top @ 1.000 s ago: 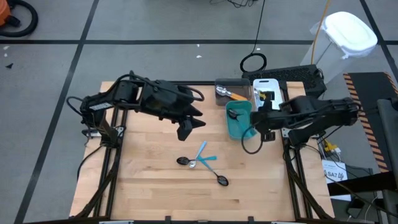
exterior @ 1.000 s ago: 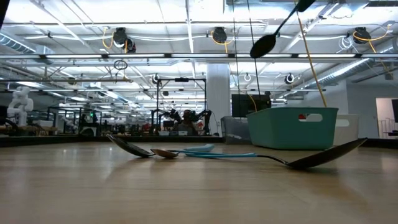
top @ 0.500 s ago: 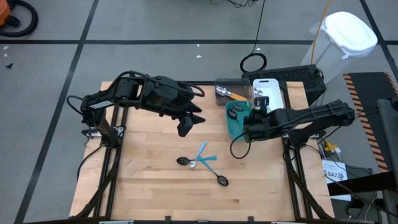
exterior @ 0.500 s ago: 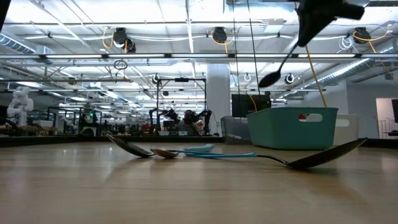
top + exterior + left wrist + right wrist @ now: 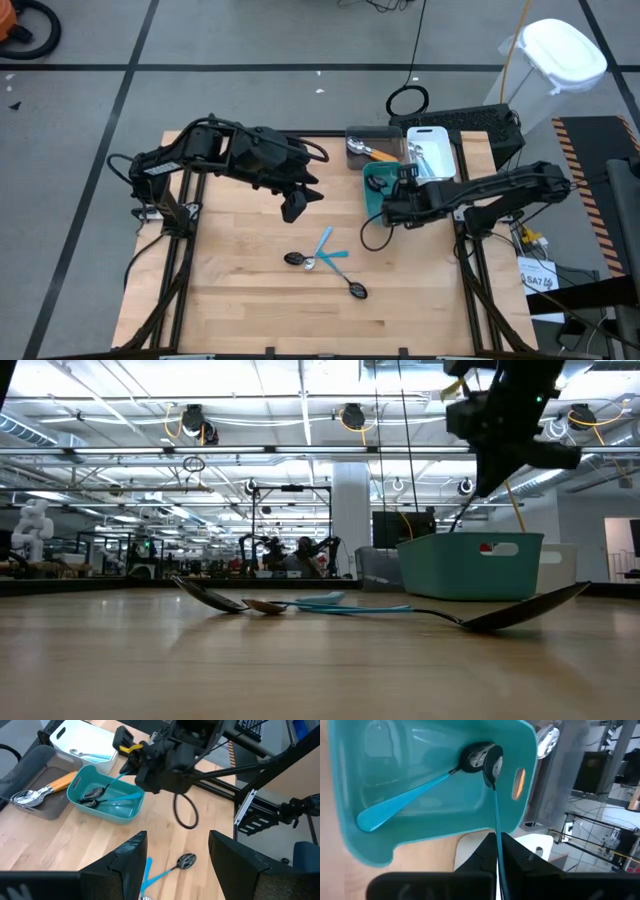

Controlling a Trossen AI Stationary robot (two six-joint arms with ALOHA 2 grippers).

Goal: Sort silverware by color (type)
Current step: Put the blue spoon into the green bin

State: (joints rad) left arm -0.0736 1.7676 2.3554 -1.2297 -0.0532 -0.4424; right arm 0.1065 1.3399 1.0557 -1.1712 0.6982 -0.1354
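right claw clenched on blue-handled spoon, wrist-only | spoon bowl in teal bin | left claw released, 12 o'clock of surface spoons

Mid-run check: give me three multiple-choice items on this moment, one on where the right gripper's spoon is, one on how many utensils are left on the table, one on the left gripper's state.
1. Where is the bowl of the spoon held by the right gripper?
A. Inside the teal bin
B. Over the gray bin
C. On the table

2. How many utensils lie loose on the table?
A. One
B. Three
C. Nine

3. The left gripper is:
A. Shut on a fork
B. Open and holding nothing
C. Resting in the white bin

Answers:
1 A: the right wrist view shows the bowl down in the teal bin, beside a blue-handled spoon.
2 B: the high view shows three blue-handled spoons in one cluster.
3 B: its fingers stand apart above the table with nothing between them.
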